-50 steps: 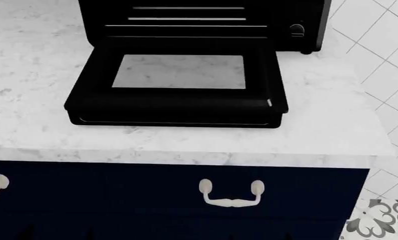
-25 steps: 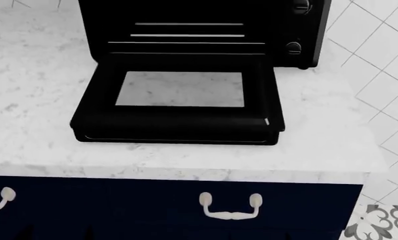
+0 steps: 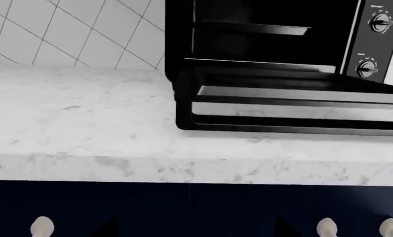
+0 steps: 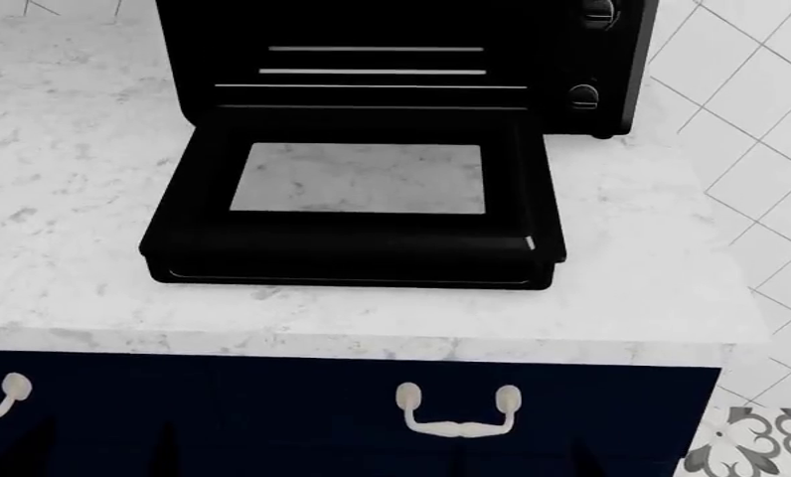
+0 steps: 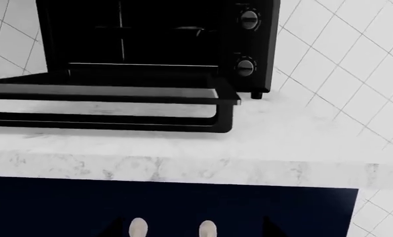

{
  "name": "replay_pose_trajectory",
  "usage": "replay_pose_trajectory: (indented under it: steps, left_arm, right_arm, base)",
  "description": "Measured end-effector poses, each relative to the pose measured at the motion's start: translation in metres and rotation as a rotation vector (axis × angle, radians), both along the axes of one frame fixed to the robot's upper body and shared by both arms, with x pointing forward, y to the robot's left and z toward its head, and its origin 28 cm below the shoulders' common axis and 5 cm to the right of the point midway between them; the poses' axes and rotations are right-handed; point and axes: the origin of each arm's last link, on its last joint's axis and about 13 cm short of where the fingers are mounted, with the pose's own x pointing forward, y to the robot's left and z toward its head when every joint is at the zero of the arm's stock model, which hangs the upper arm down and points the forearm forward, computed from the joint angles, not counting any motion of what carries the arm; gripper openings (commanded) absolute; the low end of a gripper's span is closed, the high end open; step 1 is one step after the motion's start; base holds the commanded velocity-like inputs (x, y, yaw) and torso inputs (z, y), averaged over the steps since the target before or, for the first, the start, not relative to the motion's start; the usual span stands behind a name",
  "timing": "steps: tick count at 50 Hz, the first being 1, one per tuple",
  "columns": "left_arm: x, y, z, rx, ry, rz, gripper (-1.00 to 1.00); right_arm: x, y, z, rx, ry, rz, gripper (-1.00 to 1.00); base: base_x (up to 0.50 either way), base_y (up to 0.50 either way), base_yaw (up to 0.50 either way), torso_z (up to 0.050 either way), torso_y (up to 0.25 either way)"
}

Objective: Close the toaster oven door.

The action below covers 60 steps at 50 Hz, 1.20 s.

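The toaster oven [image 4: 395, 40] is a glossy black box at the back of the marble counter, with wire racks inside and round knobs [image 4: 582, 95] on its right panel. The toaster oven door [image 4: 356, 179] lies fully open and flat over the counter, glass window up, with its bar handle [image 4: 349, 243] nearest me. The door also shows edge-on in the left wrist view [image 3: 295, 106] and the right wrist view [image 5: 111, 94]. Both grippers are low in front of the dark blue drawer, below counter height. Only the dark tips of the left gripper [image 3: 196, 233] and right gripper [image 5: 193, 233] show, set wide apart and empty.
The marble counter [image 4: 78, 219] has a front edge [image 4: 369, 348] just ahead of the door handle. Below it is a dark blue drawer front [image 4: 237, 417] with cream handles [image 4: 455, 412]. White tiled wall [image 4: 753, 119] stands at the right, patterned floor [image 4: 753, 447] below.
The head view shifted over the first half second, so oven and counter sit lower in the picture; since then only the gripper tips have moved a little further up into view. The door stays flat open.
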Motion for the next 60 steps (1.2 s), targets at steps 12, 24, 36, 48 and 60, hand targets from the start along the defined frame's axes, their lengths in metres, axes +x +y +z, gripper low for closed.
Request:
replay_pose_trajectory:
  steps: [12,24,36,48,60]
  left_arm:
    - [0.012,0.015,0.047,0.034,-0.060,-0.072,1.00]
    - [0.030,0.037,0.095,0.048,-0.127,-0.141,1.00]
    - [0.053,0.053,0.134,0.072,-0.117,-0.200,1.00]
    - [0.069,0.059,0.159,0.126,-0.083,-0.229,1.00]
    - [0.078,0.061,0.173,0.163,-0.067,-0.237,1.00]
  right_arm:
    - [0.012,-0.013,0.053,-0.041,-0.116,-0.033,1.00]
    - [0.023,-0.031,0.139,-0.084,-0.290,-0.069,1.00]
    - [0.016,-0.053,0.230,-0.137,-0.468,-0.125,1.00]
    - [-0.016,-0.070,0.298,-0.159,-0.621,-0.183,1.00]
    - [-0.050,-0.074,0.333,-0.177,-0.729,-0.221,1.00]
  base:
    - [0.00,0.00,0.00,0.000,0.000]
    - [0.00,0.00,0.00,0.000,0.000]
    - [0.00,0.00,0.00,0.000,0.000]
    - [0.00,0.00,0.00,0.000,0.000]
    - [0.00,0.00,0.00,0.000,0.000]
